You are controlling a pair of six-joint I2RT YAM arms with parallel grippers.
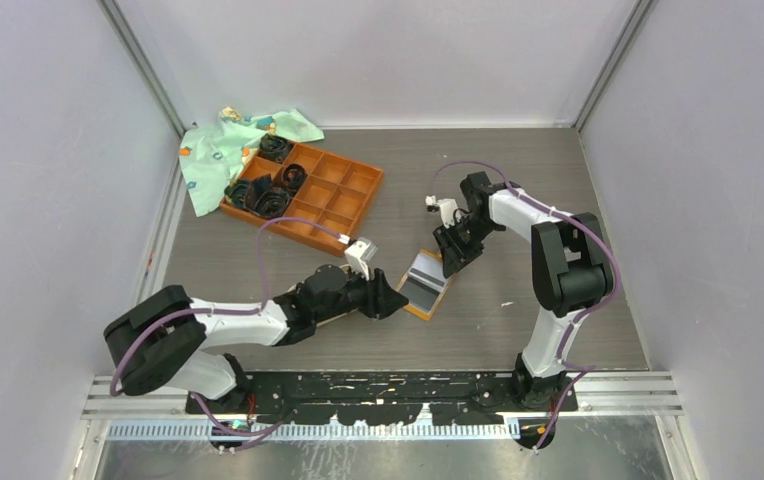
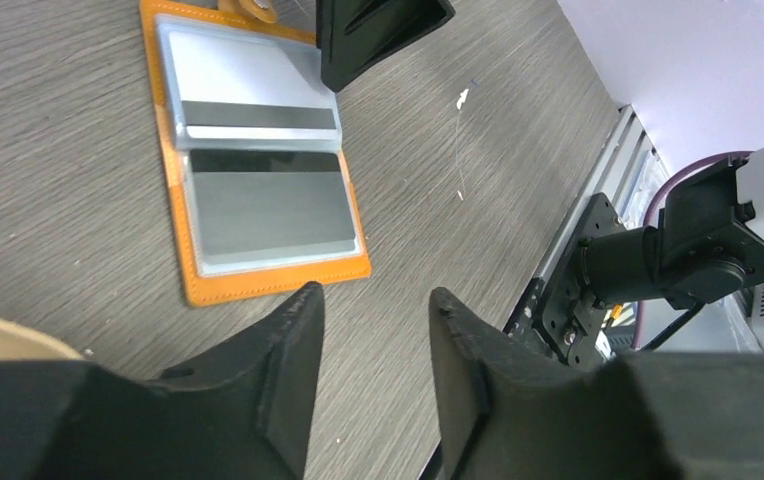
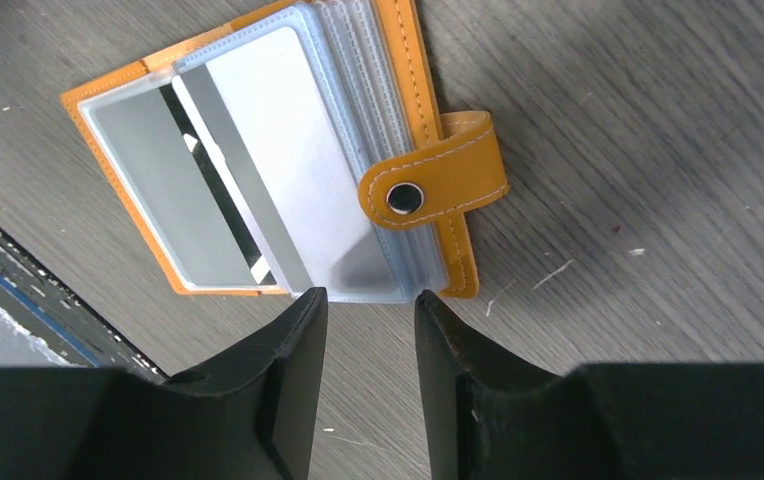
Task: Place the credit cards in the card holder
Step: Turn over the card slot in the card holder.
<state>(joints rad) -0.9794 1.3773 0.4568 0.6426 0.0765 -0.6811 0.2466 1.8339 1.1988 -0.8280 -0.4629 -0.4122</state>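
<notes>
Black base rail (image 1: 388,385) is running along the bench (image 1: 558,170) edge at 6 o'clock. Left fingers (image 2: 303,320) are hanging open and empty. Right fingers (image 3: 298,330) are standing apart too, gripping nothing, just off the card holder (image 1: 425,283). It is lying open near centre, between both arms, with credit cards (image 3: 258,170) showing in clear pockets. Grey woodgrain top, pale walls (image 1: 378,60) closing in. Orange tray (image 1: 333,195) and green cloth (image 1: 213,160) are sitting at 10 o'clock.

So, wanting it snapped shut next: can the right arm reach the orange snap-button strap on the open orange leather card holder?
Probably yes: the right gripper hovers open beside the card holder, and the strap lies uncovered, nothing between them.
</notes>
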